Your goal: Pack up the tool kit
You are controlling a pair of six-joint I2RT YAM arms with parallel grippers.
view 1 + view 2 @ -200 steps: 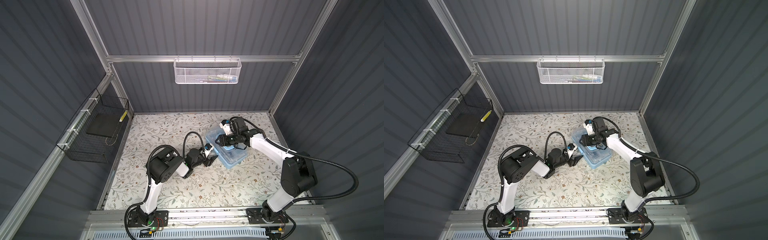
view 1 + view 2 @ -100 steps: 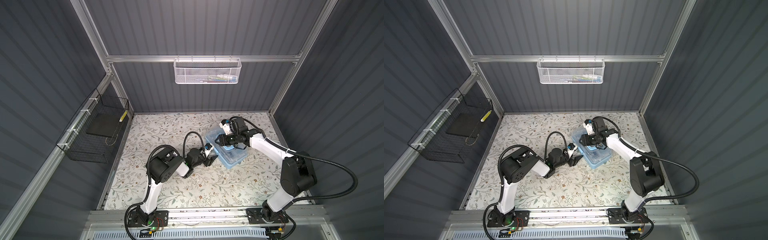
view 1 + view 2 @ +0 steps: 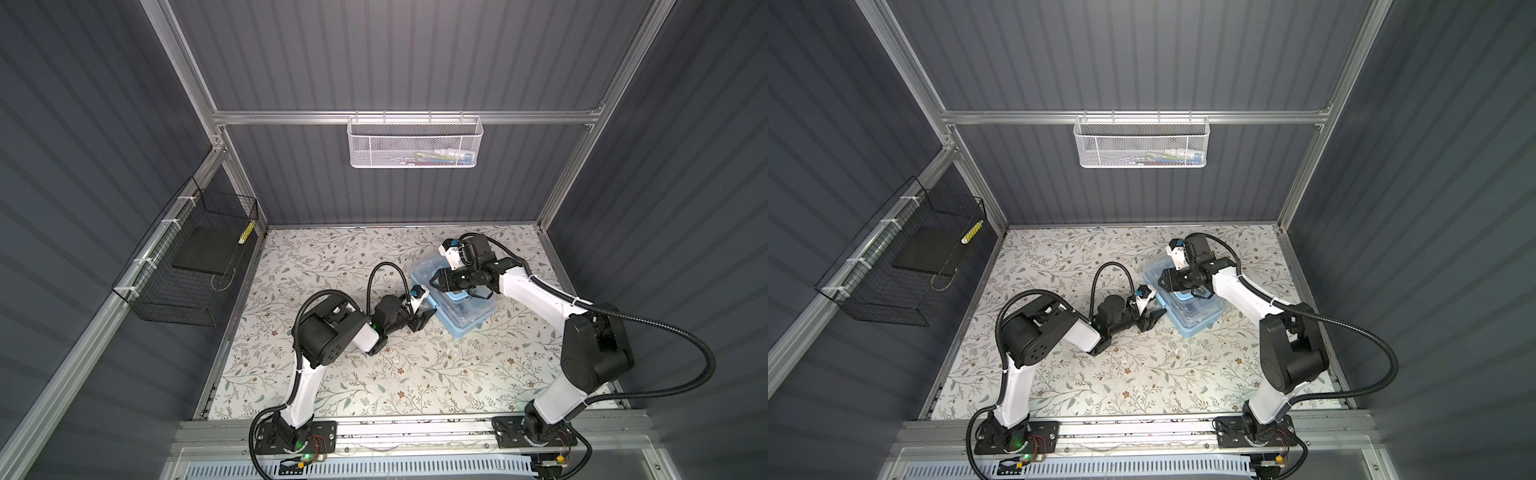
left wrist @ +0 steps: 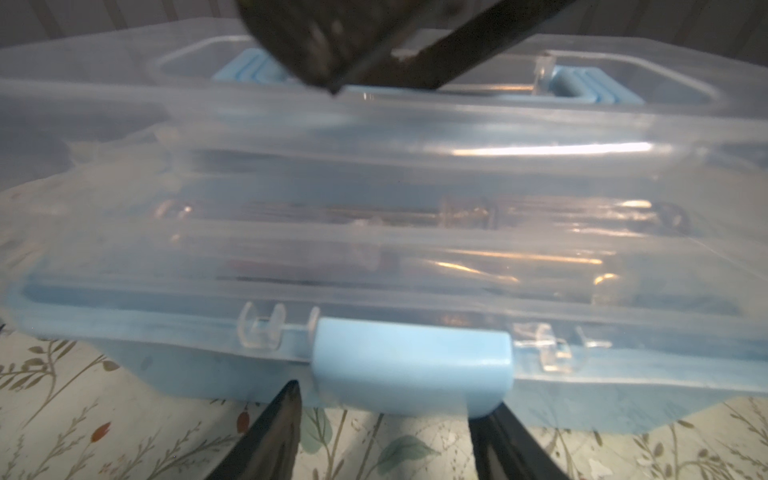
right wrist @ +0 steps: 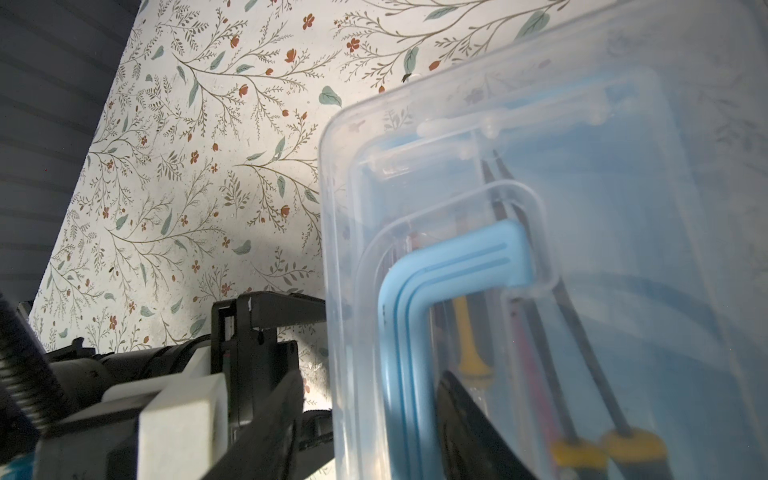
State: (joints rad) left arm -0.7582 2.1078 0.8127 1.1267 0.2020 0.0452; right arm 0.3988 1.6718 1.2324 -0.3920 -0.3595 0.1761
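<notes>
Left pincer (image 4: 390, 399) spread either side of the latch (image 4: 413, 365), right pincer (image 3: 433, 283) spread over the lid (image 4: 415, 174): a crooked push may skid the box (image 3: 465, 322) sideways.

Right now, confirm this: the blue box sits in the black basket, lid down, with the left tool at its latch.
One thing is wrong: the box sits on the table, not in the black basket; both top views show it. The rest holds: lid down, left tool at its latch.
</notes>
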